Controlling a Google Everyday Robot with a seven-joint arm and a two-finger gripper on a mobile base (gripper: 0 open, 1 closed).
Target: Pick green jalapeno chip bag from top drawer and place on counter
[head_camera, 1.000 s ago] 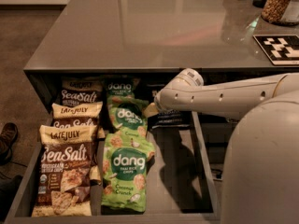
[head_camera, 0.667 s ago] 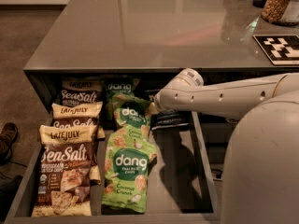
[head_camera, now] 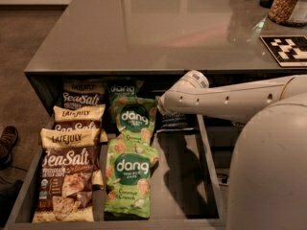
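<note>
Green jalapeno chip bag [head_camera: 173,122] lies at the back of the top drawer [head_camera: 184,181], just under the gripper [head_camera: 161,109], and I cannot tell whether that one is closed.

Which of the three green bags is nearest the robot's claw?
The middle dang bag: the gripper is right beside it; the front dang bag and back dang bag lie farther off.

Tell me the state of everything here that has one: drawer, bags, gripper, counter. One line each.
top drawer, pulled open.
green jalapeno chip bag, lying at the drawer's back, half hidden under the arm.
gripper, down in the drawer at that bag.
dang bags, lying flat, overlapping, middle row.
Sea Salt bags, lying flat, overlapping, left row.
counter, bag not yet on it.
</note>
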